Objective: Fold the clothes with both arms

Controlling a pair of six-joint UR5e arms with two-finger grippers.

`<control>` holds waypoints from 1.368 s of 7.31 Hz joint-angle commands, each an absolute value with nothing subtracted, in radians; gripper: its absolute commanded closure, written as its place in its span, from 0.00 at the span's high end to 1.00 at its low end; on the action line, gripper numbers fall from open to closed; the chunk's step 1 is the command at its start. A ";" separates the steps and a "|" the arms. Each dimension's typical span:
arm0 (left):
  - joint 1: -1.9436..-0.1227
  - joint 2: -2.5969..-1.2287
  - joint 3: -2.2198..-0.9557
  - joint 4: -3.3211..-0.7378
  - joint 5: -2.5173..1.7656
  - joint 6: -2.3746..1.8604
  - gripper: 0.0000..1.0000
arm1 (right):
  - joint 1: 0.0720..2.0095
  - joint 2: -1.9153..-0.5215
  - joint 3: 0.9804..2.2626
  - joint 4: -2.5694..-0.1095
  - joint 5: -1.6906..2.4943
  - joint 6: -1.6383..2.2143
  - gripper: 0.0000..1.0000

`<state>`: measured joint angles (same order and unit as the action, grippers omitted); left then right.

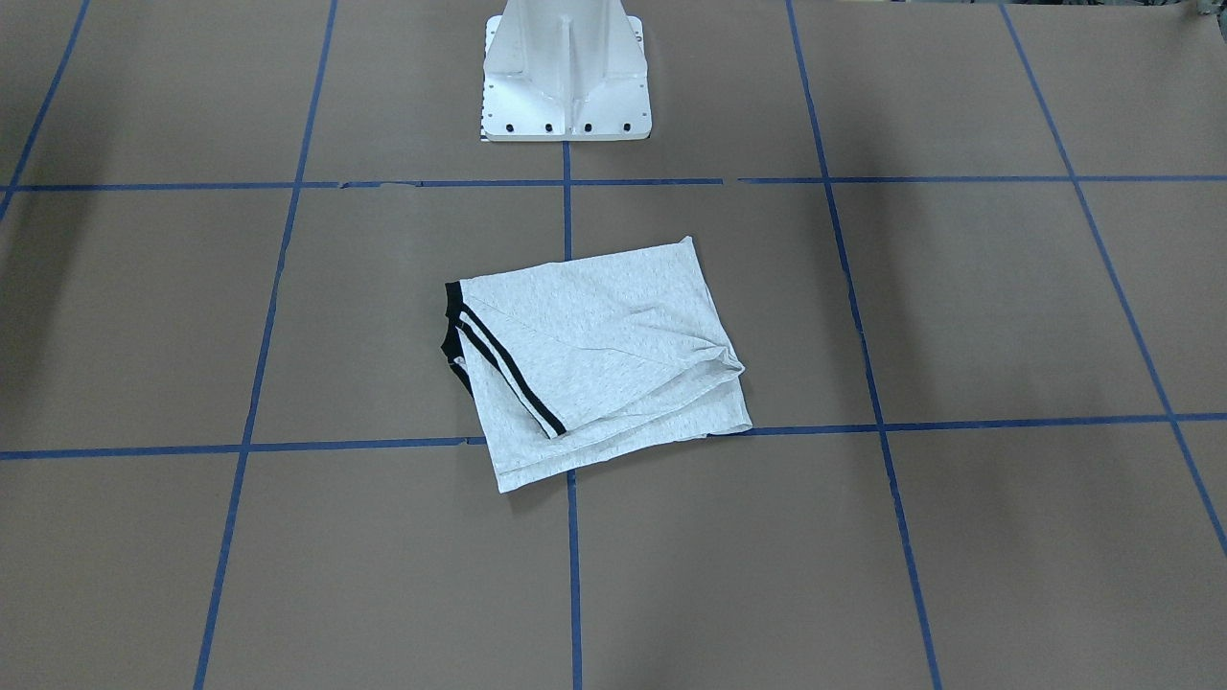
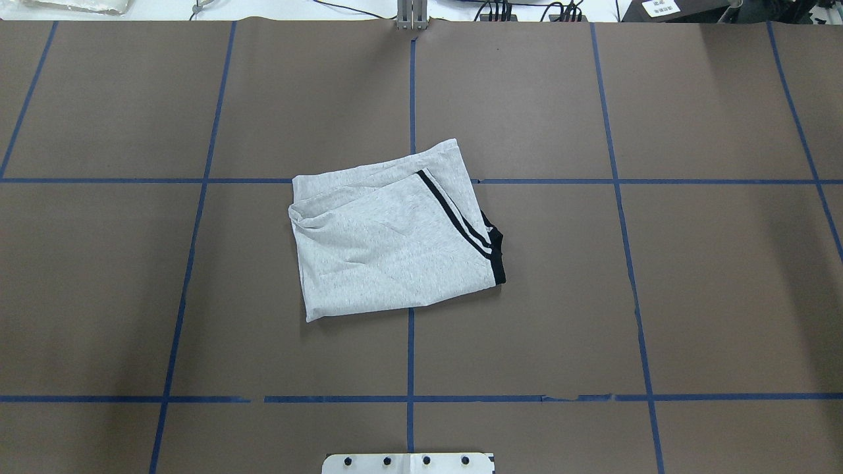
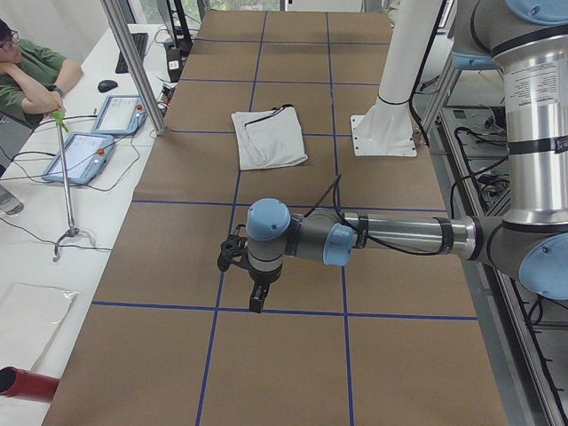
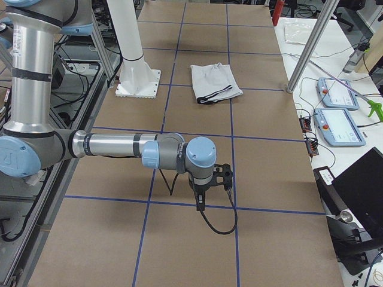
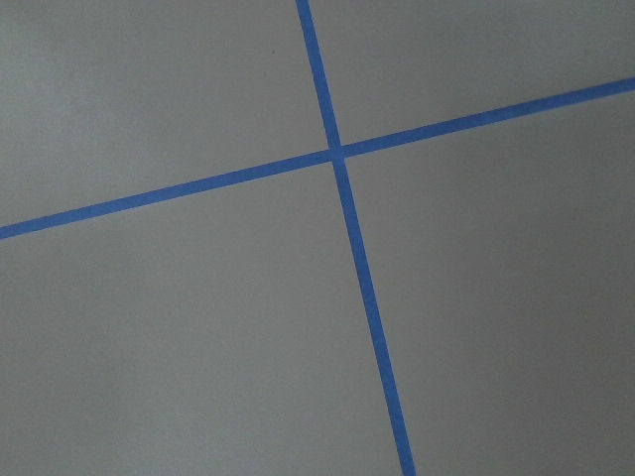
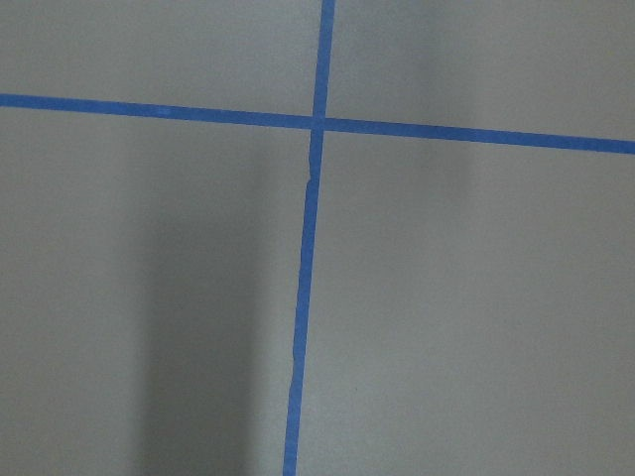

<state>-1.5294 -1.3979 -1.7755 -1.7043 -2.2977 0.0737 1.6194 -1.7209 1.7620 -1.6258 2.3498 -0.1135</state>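
Note:
The clothes are one light grey T-shirt [image 2: 388, 243], folded into a rough rectangle at the table's middle, plain side up. A black-striped sleeve cuff [image 2: 461, 224] and black collar trim show on its right side in the overhead view. The shirt also shows in the front-facing view [image 1: 594, 355] and in both side views [image 3: 269, 138] [image 4: 215, 81]. Both arms hang far from it over bare table. The left gripper [image 3: 257, 297] and the right gripper [image 4: 200, 203] point down; I cannot tell whether they are open or shut. Both wrist views show only brown table and blue tape.
A white pedestal [image 1: 566, 72] stands behind the shirt. Blue tape lines [image 2: 411, 99] grid the brown table. Beside the table are tablets [image 3: 80, 155], a metal post [image 3: 133, 62] and a seated person [image 3: 27, 71]. More tablets [image 4: 338, 125] lie on the other side.

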 commanded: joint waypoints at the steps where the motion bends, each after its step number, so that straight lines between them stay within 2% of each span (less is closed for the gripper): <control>1: -1.529 -1.401 -1.773 -1.706 -2.298 -0.009 1.00 | 1.620 -1.720 1.763 -1.623 2.353 -0.106 1.00; 10: -1.529 -1.399 -1.767 -1.707 -2.298 -0.061 1.00 | 1.618 -1.717 1.764 -1.620 2.350 0.009 1.00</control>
<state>-1.5294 -1.3990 -1.7672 -1.7073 -2.2979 -0.0613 1.6183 -1.7176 1.7638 -1.6211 2.3501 0.0086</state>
